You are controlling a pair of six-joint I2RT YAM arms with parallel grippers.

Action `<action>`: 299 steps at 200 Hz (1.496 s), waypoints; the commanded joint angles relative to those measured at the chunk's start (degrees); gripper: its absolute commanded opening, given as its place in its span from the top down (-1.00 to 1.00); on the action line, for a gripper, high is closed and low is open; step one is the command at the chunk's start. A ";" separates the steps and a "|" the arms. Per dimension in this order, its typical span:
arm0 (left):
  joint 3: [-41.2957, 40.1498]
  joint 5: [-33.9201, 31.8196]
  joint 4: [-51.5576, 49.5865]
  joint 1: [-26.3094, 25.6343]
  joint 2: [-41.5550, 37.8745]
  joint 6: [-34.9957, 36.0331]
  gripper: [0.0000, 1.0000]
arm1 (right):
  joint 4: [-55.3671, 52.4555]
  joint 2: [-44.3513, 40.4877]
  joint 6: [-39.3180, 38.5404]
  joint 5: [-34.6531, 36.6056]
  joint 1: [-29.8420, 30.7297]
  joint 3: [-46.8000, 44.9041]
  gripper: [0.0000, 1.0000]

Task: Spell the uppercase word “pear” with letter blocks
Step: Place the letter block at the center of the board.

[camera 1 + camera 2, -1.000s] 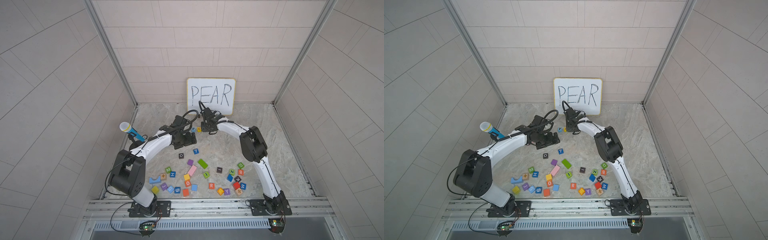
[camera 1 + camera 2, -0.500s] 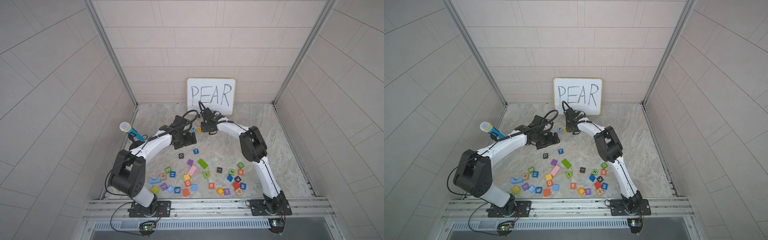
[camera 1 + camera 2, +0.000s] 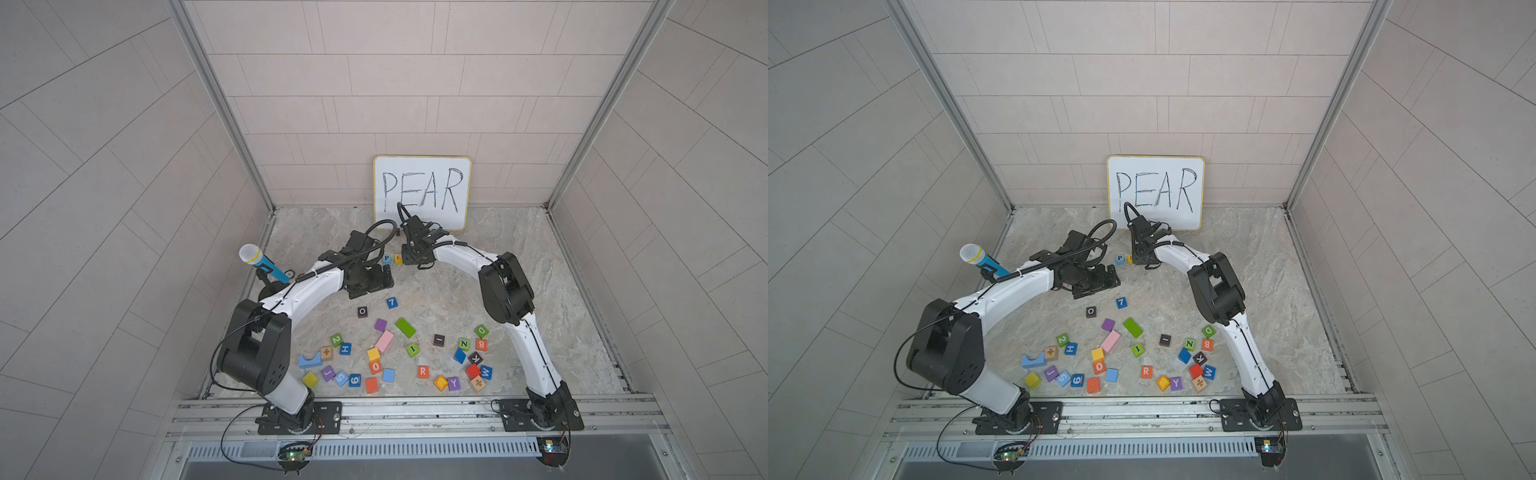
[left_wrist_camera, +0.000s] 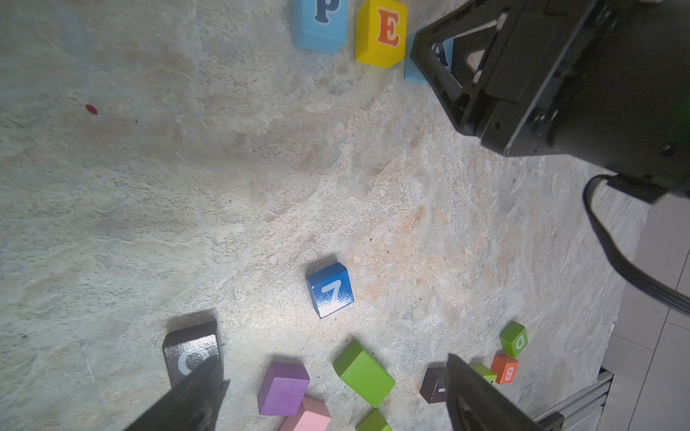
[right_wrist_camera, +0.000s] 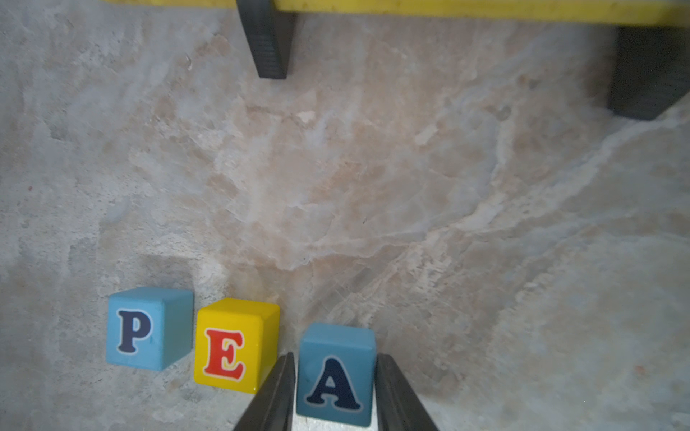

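Fingers of the right gripper (image 5: 336, 357) flank the A block (image 5: 336, 377), which rests on the table (image 5: 410, 186) just beside the E block (image 5: 235, 343). I cannot tell whether they are pinching it. The R block (image 3: 422, 371) lies well apart toward the front, seemingly nearer the left gripper (image 4: 335, 362), which is spread and empty.

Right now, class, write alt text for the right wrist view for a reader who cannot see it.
Two dark fingers of the right hand flank a light-blue A block on the stone-patterned table. Beside it stand a yellow E block and a light-blue P block, reading P, E, A.
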 commanded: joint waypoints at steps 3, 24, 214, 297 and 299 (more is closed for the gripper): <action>-0.07 0.06 0.30 0.25 -0.70 0.44 -0.91 | -1.69 1.00 0.80 0.86 0.05 1.71 0.24; -0.07 0.05 0.30 0.26 -0.84 0.44 -0.92 | -1.69 1.18 0.93 0.94 0.09 2.04 0.26; -0.33 0.00 0.40 0.26 -1.36 0.44 -0.92 | -1.85 2.15 1.77 1.57 -0.04 3.22 0.28; -0.69 0.33 0.65 0.26 -1.65 0.20 -0.92 | -2.13 1.75 1.85 2.42 -0.04 3.42 0.28; -0.68 0.34 0.70 0.26 -1.70 0.25 -0.92 | -2.09 1.72 1.85 2.48 0.00 3.36 0.28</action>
